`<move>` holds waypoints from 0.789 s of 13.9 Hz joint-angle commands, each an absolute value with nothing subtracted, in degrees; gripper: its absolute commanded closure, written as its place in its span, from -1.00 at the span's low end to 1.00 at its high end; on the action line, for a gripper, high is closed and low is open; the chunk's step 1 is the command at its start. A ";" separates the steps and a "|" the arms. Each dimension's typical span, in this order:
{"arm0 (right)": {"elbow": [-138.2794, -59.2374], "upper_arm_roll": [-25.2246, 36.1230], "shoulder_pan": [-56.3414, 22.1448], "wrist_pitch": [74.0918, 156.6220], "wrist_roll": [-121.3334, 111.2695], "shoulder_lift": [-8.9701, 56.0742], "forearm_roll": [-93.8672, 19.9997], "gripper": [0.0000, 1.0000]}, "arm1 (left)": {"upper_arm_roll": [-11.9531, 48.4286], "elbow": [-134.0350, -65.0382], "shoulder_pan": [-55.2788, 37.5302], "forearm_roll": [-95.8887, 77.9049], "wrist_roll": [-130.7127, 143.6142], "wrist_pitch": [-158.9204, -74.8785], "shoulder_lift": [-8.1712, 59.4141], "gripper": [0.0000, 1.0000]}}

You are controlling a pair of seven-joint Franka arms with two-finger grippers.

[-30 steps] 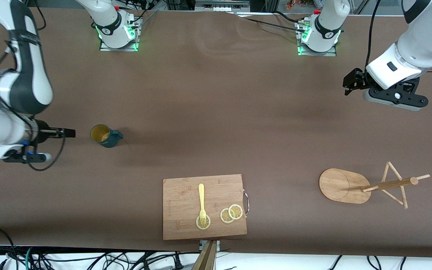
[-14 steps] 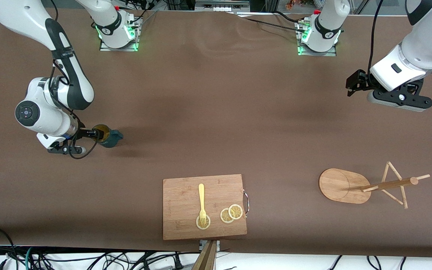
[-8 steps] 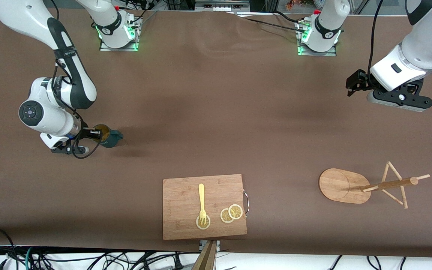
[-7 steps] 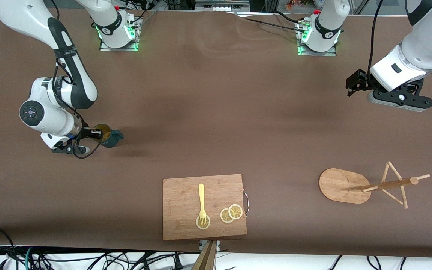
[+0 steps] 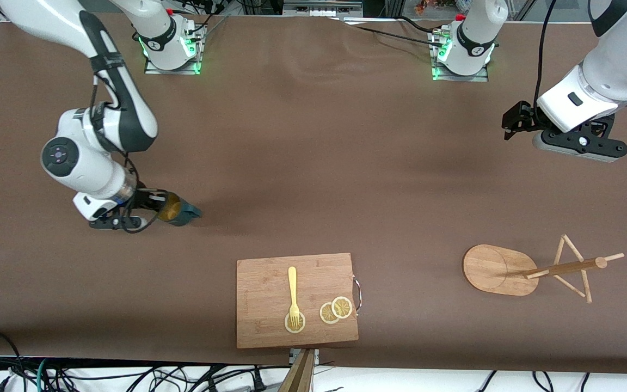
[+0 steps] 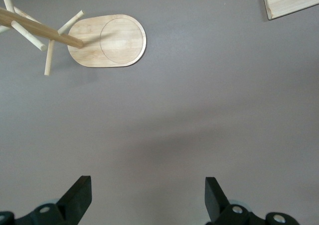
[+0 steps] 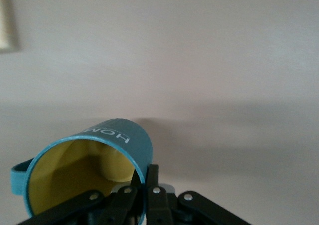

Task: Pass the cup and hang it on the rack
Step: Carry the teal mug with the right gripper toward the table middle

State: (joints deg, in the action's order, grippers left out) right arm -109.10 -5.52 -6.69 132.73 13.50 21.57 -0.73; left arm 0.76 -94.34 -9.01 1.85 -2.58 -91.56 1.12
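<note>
The dark teal cup with a yellowish inside hangs tilted from my right gripper, a little above the table at the right arm's end. The gripper is shut on the cup's rim, one finger inside and one outside; the right wrist view shows the cup with white lettering and my right gripper pinching its wall. The bamboo rack stands at the left arm's end, nearer the front camera, and shows in the left wrist view. My left gripper waits open and empty above the table; its fingertips are wide apart.
A wooden cutting board with a yellow fork and lemon slices lies near the front edge, midway between the arms. A corner of the board shows in the left wrist view.
My right gripper reached the cup, shut on its rim, then lifted it and carried it a little toward the middle and the front camera. The left arm has barely moved.
</note>
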 commanded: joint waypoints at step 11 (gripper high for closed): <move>-83.08 -6.24 -35.40 125.42 60.78 36.02 -0.97 1.00 | 1.05 -92.46 -8.96 3.69 -2.46 -90.18 1.85 -1.00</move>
State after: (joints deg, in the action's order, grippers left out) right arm -88.88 -6.80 -32.21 127.02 55.19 32.01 -0.75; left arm 0.77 -94.32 -9.01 1.86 -2.58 -91.56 1.13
